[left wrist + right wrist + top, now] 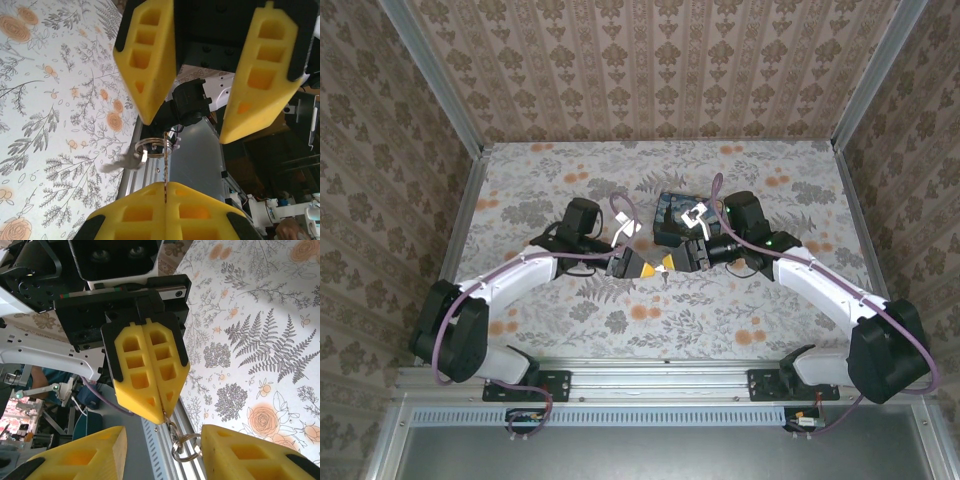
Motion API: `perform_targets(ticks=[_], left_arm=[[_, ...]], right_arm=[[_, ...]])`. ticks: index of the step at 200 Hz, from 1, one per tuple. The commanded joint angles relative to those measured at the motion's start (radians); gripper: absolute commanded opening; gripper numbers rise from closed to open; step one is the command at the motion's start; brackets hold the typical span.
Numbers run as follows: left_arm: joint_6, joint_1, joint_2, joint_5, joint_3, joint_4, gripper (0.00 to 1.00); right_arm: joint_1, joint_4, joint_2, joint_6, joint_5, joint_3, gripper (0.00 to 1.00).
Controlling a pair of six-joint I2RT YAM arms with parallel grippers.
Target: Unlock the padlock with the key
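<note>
We take this for a robotics lab cell. The table [570,320] wears a floral print and is boxed at nine, twelve and three o'clock by wallpapered panels [650,70] in aluminium framing [430,75]. At six o'clock a metal rail [660,378] carries the left arm [510,285] and right arm [820,285]. Beyond it sits cluttered gear [25,405].

Floral-patterned table [540,170] between brown damask-papered walls [650,60], aluminium corner posts [432,75]

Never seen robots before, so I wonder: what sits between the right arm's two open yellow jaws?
In the right wrist view: the left gripper, shut on a key, its ring dangling.
</note>
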Motion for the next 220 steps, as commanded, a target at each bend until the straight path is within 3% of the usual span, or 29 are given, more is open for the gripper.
perform_targets(ticks=[1, 72, 175, 220], left_arm=[[0.042, 0.002, -0.006, 0.045, 0.032, -0.032, 0.0], [0.042, 0.002, -0.017, 0.057, 0.032, -0.026, 0.0], [0.028, -0.001, -0.03, 0.063, 0.022, -0.006, 0.0], [0.024, -0.006, -0.031, 0.068, 0.024, 0.001, 0.0]], right_arm=[[0.013, 0.01, -0.014, -0.027, -0.052, -0.013, 0.43], [0.035, 0.028, 0.003, -0.024, -0.07, -0.009, 0.39], [0.056, 0.047, 0.039, -0.018, -0.071, -0.01, 0.16], [0.07, 0.08, 0.044, -0.003, -0.074, -0.021, 0.13]])
